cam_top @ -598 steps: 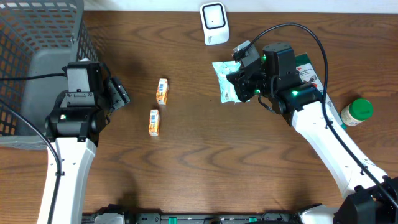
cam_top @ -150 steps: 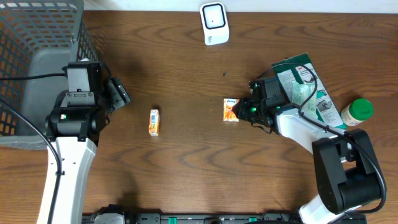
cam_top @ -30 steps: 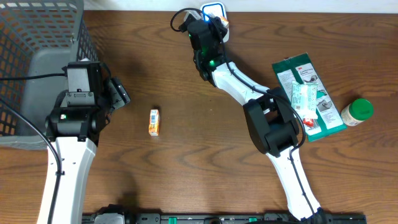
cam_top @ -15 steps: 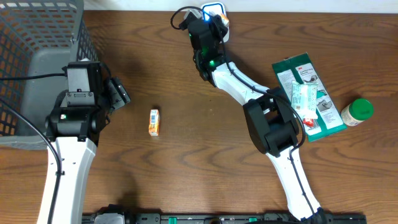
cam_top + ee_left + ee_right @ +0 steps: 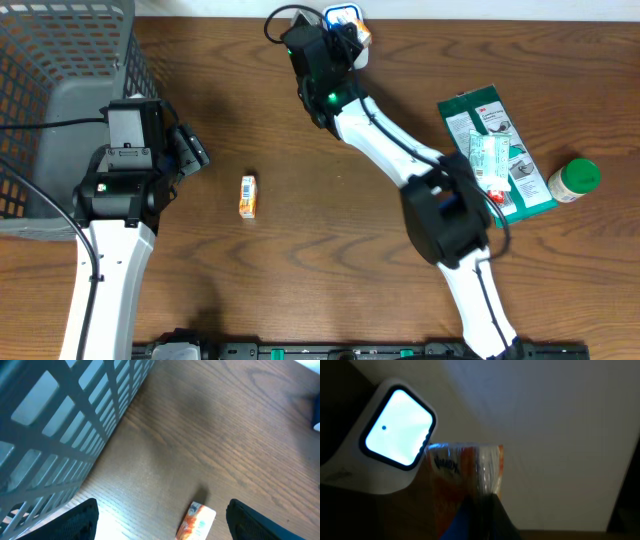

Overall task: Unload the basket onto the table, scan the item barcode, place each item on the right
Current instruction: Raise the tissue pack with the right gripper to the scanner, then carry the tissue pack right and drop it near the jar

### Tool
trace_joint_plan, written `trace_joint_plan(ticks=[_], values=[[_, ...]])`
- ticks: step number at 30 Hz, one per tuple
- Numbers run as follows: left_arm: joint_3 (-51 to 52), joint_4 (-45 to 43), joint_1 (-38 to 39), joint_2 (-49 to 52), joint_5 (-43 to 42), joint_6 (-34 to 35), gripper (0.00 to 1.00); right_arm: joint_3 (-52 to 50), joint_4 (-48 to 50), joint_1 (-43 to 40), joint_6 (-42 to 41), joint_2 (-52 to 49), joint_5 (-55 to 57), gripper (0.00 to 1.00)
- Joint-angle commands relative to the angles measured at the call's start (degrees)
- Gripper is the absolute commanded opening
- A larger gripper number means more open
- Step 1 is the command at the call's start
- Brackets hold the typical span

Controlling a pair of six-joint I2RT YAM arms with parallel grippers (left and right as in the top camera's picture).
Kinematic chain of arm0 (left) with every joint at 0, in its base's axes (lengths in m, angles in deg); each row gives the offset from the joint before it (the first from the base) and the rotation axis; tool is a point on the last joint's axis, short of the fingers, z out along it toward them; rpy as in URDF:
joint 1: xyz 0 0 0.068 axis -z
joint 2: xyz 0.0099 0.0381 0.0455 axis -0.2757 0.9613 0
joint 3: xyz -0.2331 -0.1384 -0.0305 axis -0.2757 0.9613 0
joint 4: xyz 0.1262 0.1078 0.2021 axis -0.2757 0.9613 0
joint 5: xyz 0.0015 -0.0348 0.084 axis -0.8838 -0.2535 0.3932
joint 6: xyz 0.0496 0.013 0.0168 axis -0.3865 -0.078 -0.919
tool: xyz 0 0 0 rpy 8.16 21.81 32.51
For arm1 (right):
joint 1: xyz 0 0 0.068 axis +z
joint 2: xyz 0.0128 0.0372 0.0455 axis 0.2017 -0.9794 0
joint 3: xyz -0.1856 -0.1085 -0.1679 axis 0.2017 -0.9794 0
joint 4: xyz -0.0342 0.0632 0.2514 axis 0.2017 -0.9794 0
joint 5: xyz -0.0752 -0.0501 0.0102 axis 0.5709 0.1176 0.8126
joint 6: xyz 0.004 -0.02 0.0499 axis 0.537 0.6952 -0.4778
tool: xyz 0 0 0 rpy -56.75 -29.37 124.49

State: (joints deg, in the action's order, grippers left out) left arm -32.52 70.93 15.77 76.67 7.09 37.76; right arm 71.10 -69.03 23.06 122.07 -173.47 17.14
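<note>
Tissue packet presented at scanner.
Right jaws clamped on tissue packet (image 5: 451, 480), held just beside lit scanner (image 5: 395, 435) at far edge of desk (image 5: 330, 250); left jaws wide open, empty.

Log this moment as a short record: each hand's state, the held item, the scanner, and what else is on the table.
right hand: shut on tissue pack, held right beside the scanner
scanner: window lit, at the far edge of the table
left hand: open, holding nothing, next to the basket
second small pack: lying on the table, apart from both hands
also on the table: green package, green-lidded bottle
</note>
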Motion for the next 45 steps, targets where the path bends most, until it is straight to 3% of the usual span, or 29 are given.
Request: trace_joint_plan(ticks=[1,7,18,27,35,36,38,40,42,44,45], values=[[0.00,0.15,-0.24,0.07,0.79,-0.35,0.83,1.07,-8.85,0.50,-15.32,9.66,-3.41,0.01],[0.00,0.15,-0.24,0.07,0.79,-0.33,0.83,1.07,-37.66,-1.51,-35.10,19.96,-18.75,0.01],[0.00,0.15,-0.24,0.07,0.79,-0.35,0.83,-0.72,-69.53,-13.18,-43.32,22.29,-30.14,0.01],[0.00,0.15,-0.24,0.07,0.79,-0.35,0.83,-13.79,-68.89,-28.50,-45.40,22.29,-29.14,0.01],[0.00,0.15,-0.24,0.07,0.79,-0.35,0.83,-26.97,-58.03,-38.71,-48.37,22.29,-24.52,0.01],[0.00,0.15,-0.24,0.07,0.79,-0.35,0.83,-27.76,-57.09,-39.28,-48.37,22.29,-24.76,0.06],[0.00,0.15,-0.24,0.07,0.79,-0.35,0.83,-28.59,-55.87,-40.02,-48.39,22.29,-25.27,0.29],[0.00,0.15,-0.24,0.07,0.79,-0.35,0.83,-28.94,-54.77,-40.26,-48.37,22.29,-26.34,0.31],[0.00,0.15,-0.24,0.07,0.79,-0.35,0.83,-28.94,-54.45,-40.24,-48.37,22.29,-27.52,0.42],[0.00,0.15,-0.24,0.07,0.79,-0.35,0.83,-28.94,-54.01,-40.24,-48.35,22.29,-29.73,0.71],[0.00,0.15,-0.24,0.07,0.79,-0.35,0.83,-28.94,-53.86,-40.24,-48.35,22.29,-30.91,0.79]])
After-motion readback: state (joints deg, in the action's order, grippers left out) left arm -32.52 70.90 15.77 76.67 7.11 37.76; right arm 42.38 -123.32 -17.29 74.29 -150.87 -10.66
